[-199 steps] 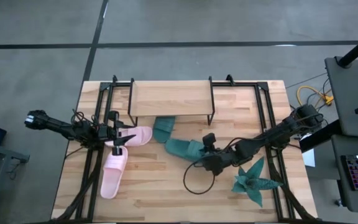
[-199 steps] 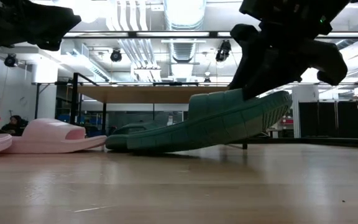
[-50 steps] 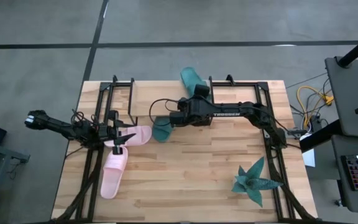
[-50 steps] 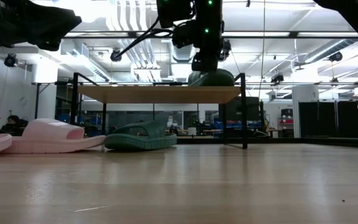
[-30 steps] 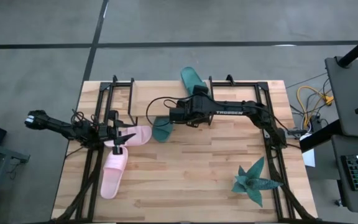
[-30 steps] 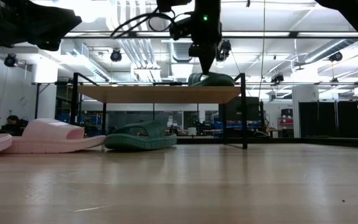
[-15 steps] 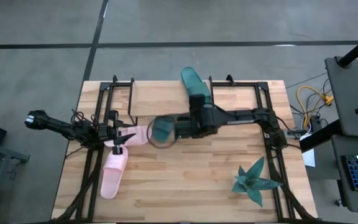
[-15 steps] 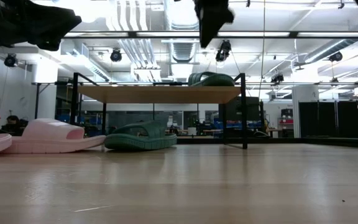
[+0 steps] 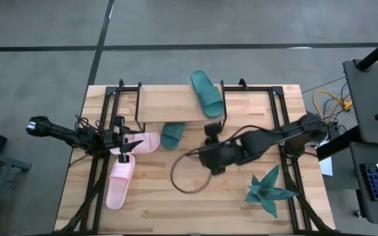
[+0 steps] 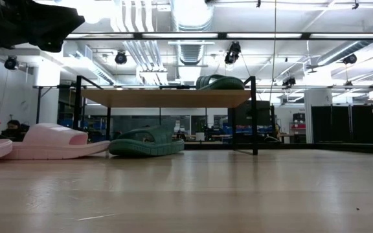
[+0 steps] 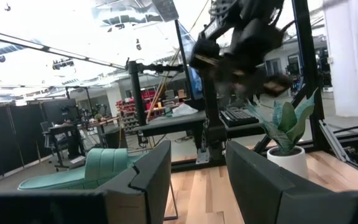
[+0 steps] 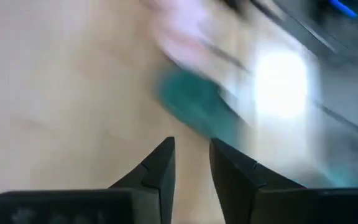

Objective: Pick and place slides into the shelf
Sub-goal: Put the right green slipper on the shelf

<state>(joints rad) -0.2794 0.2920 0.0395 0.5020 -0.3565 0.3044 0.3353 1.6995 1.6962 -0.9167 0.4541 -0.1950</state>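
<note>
One teal slide (image 9: pixel 207 94) lies sole down on the right end of the shelf's board (image 9: pixel 169 105), with one end past the board's far edge; the low view shows this teal slide (image 10: pixel 220 82) on top. The second teal slide (image 9: pixel 171 136) lies on the table, half under the shelf. Two pink slides (image 9: pixel 143 143) (image 9: pixel 119 183) lie on the table at left. My left gripper (image 9: pixel 135 144) hovers open over the farther pink slide. My right gripper (image 9: pixel 205 164) is mostly shut above the bare middle of the table, clear of the shelf.
A spiky teal plant (image 9: pixel 268 190) stands near the table's right near corner. A black cable loop (image 9: pixel 189 177) hangs from the right arm over the table's middle. Black frame rails (image 9: pixel 284 131) run along both sides. Bare wood lies toward the near edge.
My right gripper has risen off the teal slide on the shelf top and swung toward the table's near edge and right, leaving the low view. That slide has moved from the table up onto the board.
</note>
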